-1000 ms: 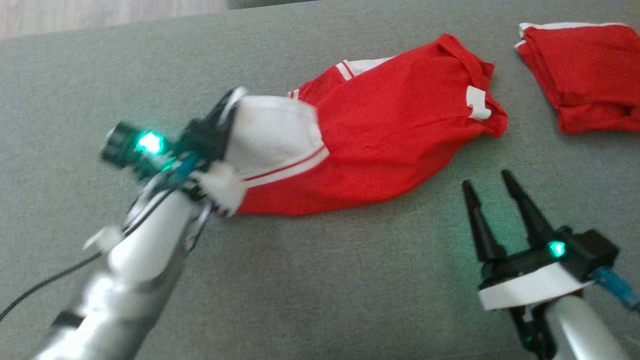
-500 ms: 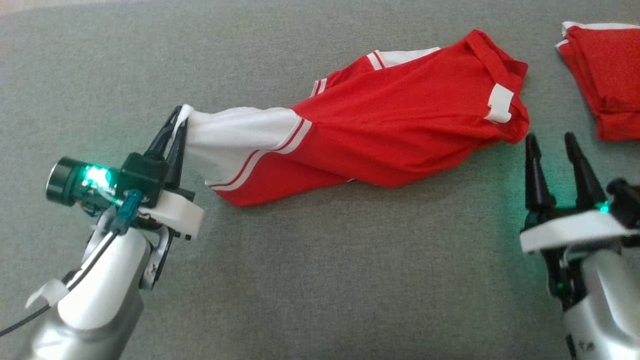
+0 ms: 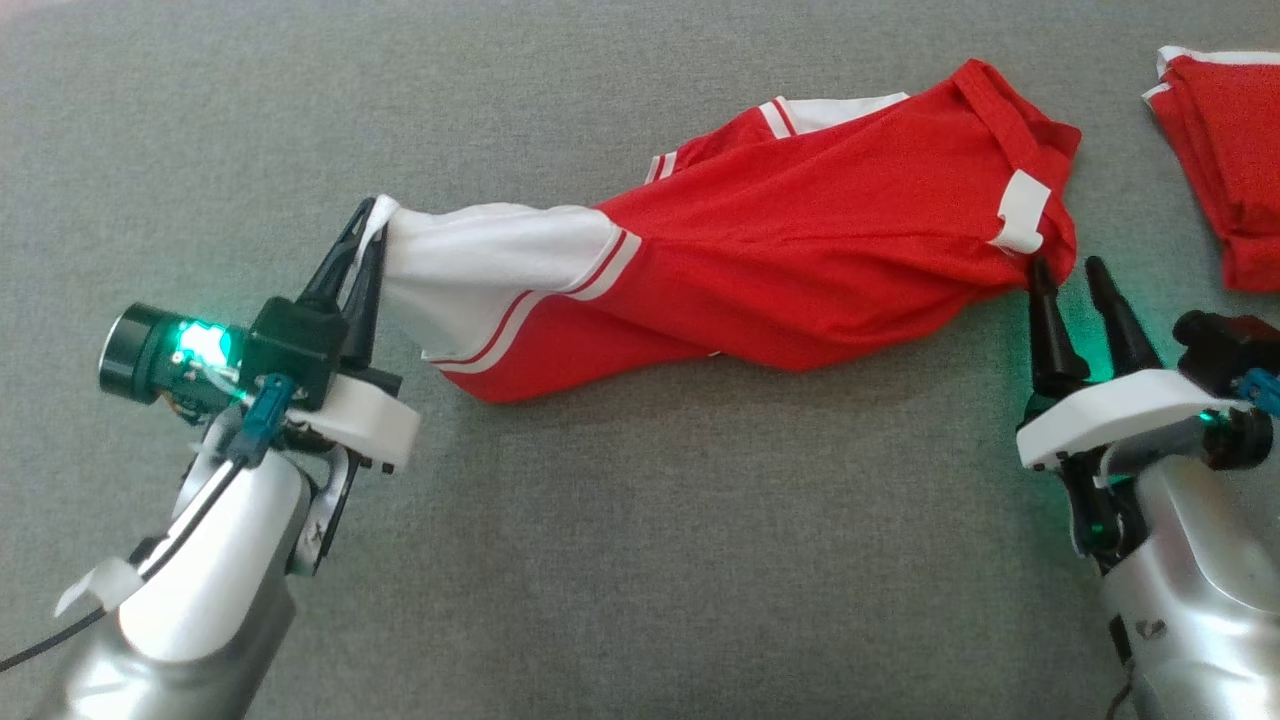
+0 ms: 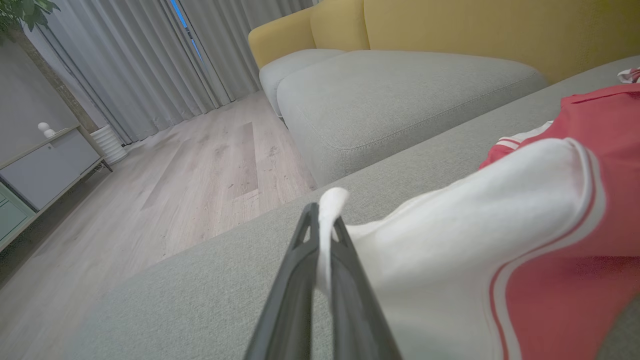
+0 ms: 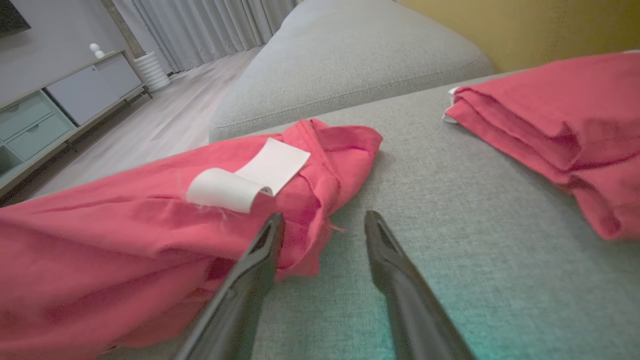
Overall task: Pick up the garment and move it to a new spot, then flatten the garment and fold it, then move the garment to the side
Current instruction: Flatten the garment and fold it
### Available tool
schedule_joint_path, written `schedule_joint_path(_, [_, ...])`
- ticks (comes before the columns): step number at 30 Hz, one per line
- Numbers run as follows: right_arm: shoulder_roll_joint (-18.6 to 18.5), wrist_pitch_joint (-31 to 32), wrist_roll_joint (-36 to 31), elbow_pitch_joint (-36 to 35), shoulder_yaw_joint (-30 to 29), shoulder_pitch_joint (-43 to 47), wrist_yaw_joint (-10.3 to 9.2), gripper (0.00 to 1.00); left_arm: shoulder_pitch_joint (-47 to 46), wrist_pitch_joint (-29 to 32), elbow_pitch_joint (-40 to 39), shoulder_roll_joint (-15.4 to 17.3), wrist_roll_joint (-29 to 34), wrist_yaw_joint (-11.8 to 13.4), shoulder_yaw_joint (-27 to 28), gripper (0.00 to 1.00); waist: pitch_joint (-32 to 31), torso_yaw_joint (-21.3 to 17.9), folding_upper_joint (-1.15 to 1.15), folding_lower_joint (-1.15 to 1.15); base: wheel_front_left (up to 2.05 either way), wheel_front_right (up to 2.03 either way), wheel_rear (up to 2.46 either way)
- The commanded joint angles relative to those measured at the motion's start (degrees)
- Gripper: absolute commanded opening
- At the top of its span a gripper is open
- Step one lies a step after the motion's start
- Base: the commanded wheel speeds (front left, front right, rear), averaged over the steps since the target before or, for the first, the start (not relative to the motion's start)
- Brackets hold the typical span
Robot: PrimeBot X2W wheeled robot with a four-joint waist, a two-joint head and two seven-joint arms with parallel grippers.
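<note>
Head view shows you the garment (image 3: 800, 270) lying on the sofa (image 3: 640, 560) beside the folded pile (image 3: 1225, 150), your left fingers (image 3: 335, 265) clamped on its far white sleeve, right fingers (image 3: 1047, 330) apart at its near corner.

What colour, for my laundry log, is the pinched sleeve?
The sleeve is white, red-striped; clearest in the left wrist view.

Home living room: yellow-backed sofa (image 4: 450, 25) with grey seat cushions (image 4: 400, 95), long grey curtains (image 4: 125, 65), pale wood-plank floor (image 4: 190, 170), low grey sideboard (image 4: 45, 165) against the wall, leafy plant (image 4: 20, 12) beside the curtains.
</note>
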Motion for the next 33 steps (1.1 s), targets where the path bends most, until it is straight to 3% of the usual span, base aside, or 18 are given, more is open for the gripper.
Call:
schedule_joint_path(1, [-0.4,-0.3,0.8,-0.9,1.4,-1.6,-0.05,0.63,-1.1,0.1,-1.9,2.6,-0.2,0.4,2.2,0.0,0.0,0.1,0.0,0.0,0.0,0.0,0.0])
schedule_joint_path(3, [-0.6,-0.3,2.2,0.1,2.5,-2.1,-0.05,0.01,-1.1,0.0,-2.0,2.7,-0.3,0.4,2.2,0.0,0.0,0.1,0.0,0.0,0.0,0.0,0.0])
schedule_joint_path(12, [-3.3,-2.2,7.5,-1.3,4.1,-2.9,-0.05,0.0,-1.0,-2.5,-2.3,4.1,-0.3,0.7,2.8,0.0,-2.6,-0.4,0.0,0.0,0.0,0.0,0.0])
schedule_joint_path(21, [-9.8,-1.9,15.9,-15.9,0.9,-2.5,-0.05,0.0,-6.0,-10.2,-7.6,7.9,-3.2,-2.0,8.4,0.0,-10.3,-2.9,0.0,0.0,0.0,0.0,0.0])
schedule_joint_path(27, [-15.5,3.8,18.0,-27.5,-3.0,-4.1,-0.05,0.0,-12.3,-11.7,-13.0,10.8,-4.5,-3.9,12.3,0.0,-15.2,-4.4,0.0,0.0,0.0,0.0,0.0])
schedule_joint_path(33, [-17.3,13.6,15.2,-33.7,-5.9,-9.7,-0.05,0.0,-21.9,-6.8,-12.7,11.2,-6.2,-7.9,11.7,0.0,-15.4,-5.1,0.0,0.0,0.0,0.0,0.0])
